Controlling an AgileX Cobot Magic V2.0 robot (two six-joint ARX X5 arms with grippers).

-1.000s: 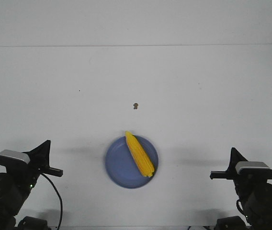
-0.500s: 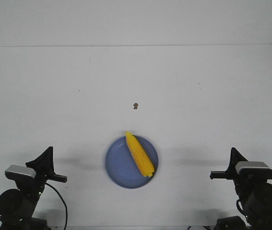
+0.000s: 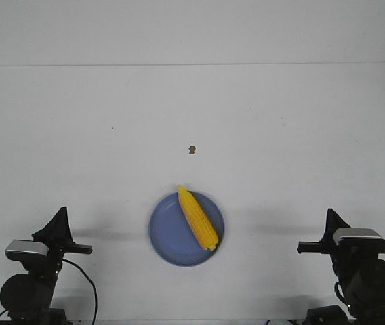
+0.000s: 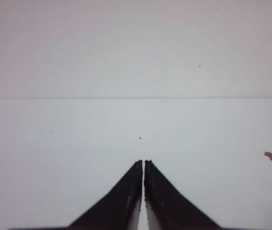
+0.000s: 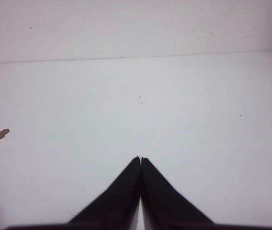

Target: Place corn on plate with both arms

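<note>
The yellow corn [image 3: 197, 217] lies diagonally on the right half of the blue plate [image 3: 169, 233], its narrow tip over the far rim. My left gripper [image 3: 60, 214] is shut and empty, low at the near left, well left of the plate. It shows in the left wrist view [image 4: 143, 162] with both fingers together. My right gripper [image 3: 329, 217] is shut and empty at the near right, well right of the plate. It shows in the right wrist view [image 5: 140, 158]. Neither wrist view shows the corn; only a sliver of the plate shows at the left edge of the right one.
A small brown speck [image 3: 191, 149] lies on the white table beyond the plate; it also shows in the left wrist view [image 4: 270, 155] and the right wrist view [image 5: 2, 133]. The table's far edge [image 3: 192, 65] meets a white wall.
My left arm has drawn back and down toward the near left corner, its gripper settling lower. The right arm, the corn and the plate have not moved.
</note>
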